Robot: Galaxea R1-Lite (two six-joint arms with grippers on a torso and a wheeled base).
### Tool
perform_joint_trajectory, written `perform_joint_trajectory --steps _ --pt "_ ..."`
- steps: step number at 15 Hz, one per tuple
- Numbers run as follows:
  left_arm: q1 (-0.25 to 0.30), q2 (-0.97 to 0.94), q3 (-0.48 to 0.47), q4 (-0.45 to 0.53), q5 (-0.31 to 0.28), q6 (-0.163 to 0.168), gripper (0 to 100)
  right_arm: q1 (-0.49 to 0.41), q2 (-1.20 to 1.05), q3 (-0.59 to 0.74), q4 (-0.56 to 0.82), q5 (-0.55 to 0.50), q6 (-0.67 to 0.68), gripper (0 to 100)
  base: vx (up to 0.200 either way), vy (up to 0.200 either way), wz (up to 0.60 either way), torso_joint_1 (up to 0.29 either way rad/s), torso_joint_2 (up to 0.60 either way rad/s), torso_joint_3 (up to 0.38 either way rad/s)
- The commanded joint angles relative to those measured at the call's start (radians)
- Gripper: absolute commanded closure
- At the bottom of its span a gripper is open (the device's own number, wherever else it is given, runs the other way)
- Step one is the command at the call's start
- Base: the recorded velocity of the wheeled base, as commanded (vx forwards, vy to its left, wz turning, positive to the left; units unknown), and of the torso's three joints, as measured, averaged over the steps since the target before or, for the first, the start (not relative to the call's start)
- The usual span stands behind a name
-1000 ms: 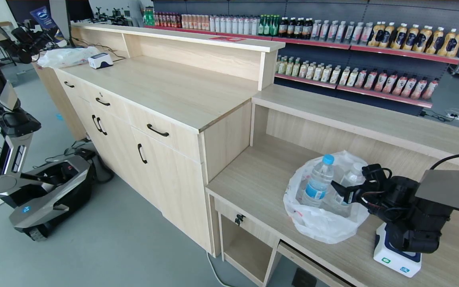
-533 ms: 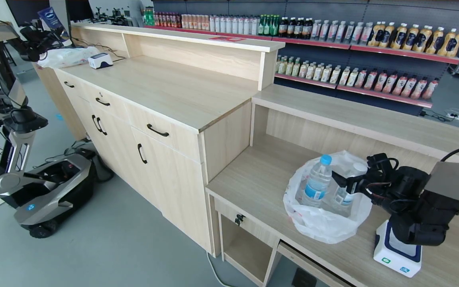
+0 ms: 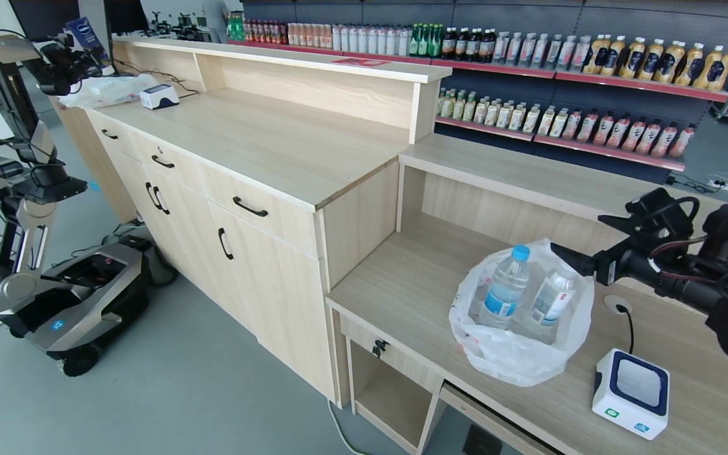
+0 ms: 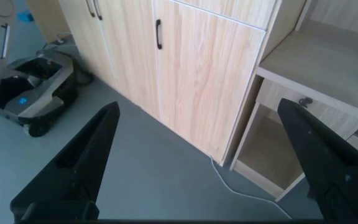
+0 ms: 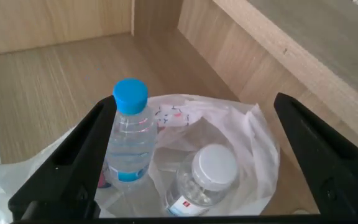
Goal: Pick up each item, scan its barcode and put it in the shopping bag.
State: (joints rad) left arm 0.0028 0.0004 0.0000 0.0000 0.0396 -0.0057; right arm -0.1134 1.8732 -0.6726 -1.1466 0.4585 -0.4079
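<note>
A white plastic shopping bag (image 3: 515,354) stands open on the low counter (image 3: 402,284). Two clear bottles are upright inside it: a blue-capped one (image 3: 504,287) and a white-capped one (image 3: 550,297). My right gripper (image 3: 582,235) hangs open above and to the right of the bag, holding nothing. Its wrist view looks down at the bag (image 5: 247,134), the blue-capped bottle (image 5: 131,134) and the white-capped bottle (image 5: 207,174) between the spread fingers (image 5: 73,168). A white barcode scanner (image 3: 632,392) sits to the right of the bag. My left gripper (image 4: 191,168) is open over the floor beside the cabinet.
A raised ledge (image 3: 560,183) runs behind the bag. The taller cabinet counter (image 3: 263,139) stands to the left, with another scanner (image 3: 158,96) and bag (image 3: 108,90) at its far end. Another robot (image 3: 54,303) is on the floor at left. Shelves of drinks (image 3: 560,63) line the back.
My right gripper has risen out of the bag and drawn back to the right, uncovering the scanner. The white-capped bottle stays in the bag. The other robot has shifted slightly.
</note>
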Motion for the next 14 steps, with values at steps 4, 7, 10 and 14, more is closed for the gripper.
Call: perform_joint_trajectory --steps 4,7,10,14 --pt "0.000 0.000 0.000 0.000 0.000 0.000 0 0.041 -0.388 -0.094 0.182 -0.107 -0.026 0 0.000 0.000 -0.60 0.001 0.00 0.000" --pt "0.000 0.000 0.000 0.000 0.000 0.000 0 0.075 -0.548 -0.246 0.597 -0.402 0.073 0 0.000 0.000 -0.60 0.002 0.00 0.002" --pt "0.000 0.000 0.000 0.000 0.000 0.000 0 0.001 -0.658 -0.190 0.768 -0.521 0.159 0 0.000 0.000 -0.60 0.002 0.00 0.002" --pt "0.000 0.000 0.000 0.000 0.000 0.000 0 -0.103 -0.876 0.099 0.835 -0.584 0.201 0 0.000 0.000 -0.60 -0.001 0.00 0.004"
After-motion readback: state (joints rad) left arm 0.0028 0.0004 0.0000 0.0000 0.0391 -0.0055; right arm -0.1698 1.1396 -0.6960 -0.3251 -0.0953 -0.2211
